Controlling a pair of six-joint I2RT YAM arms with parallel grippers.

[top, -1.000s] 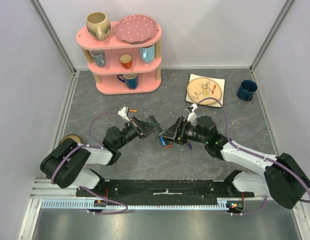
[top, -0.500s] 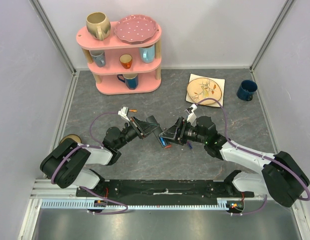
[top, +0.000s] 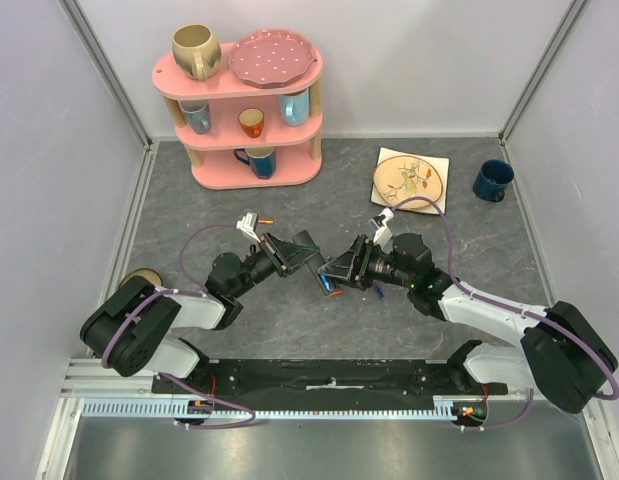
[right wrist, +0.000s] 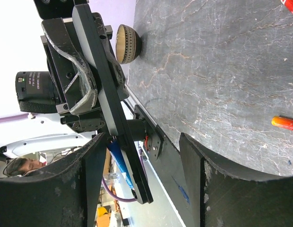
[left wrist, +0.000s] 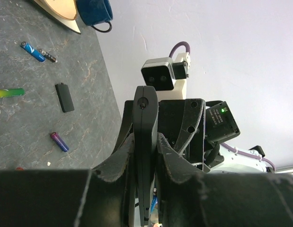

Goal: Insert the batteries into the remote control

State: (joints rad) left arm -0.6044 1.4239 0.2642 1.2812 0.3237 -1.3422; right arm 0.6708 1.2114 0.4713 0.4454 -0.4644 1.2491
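My left gripper [top: 303, 256] is shut on the remote control [top: 320, 270], a slim black bar held edge-on above the table's middle. In the left wrist view the remote [left wrist: 145, 123] sits clamped between both fingers. A blue battery [right wrist: 120, 161] lies along the remote's [right wrist: 108, 104] underside near its free end. My right gripper [top: 341, 272] is open, its fingers [right wrist: 89, 184] either side of that free end without gripping it. Loose batteries lie on the table: blue [left wrist: 32, 51], dark [left wrist: 48, 56], green-yellow [left wrist: 9, 92], purple [left wrist: 58, 141], orange [right wrist: 284, 123].
A small black battery cover [left wrist: 65, 97] lies flat on the table. A pink shelf [top: 251, 120] with mugs stands at the back. A patterned plate [top: 410, 178] and blue mug [top: 492, 180] sit back right. A wooden bowl [top: 141, 280] sits at the left.
Almost none. The right gripper has begun to close around the remote's free end; the left gripper keeps its hold.
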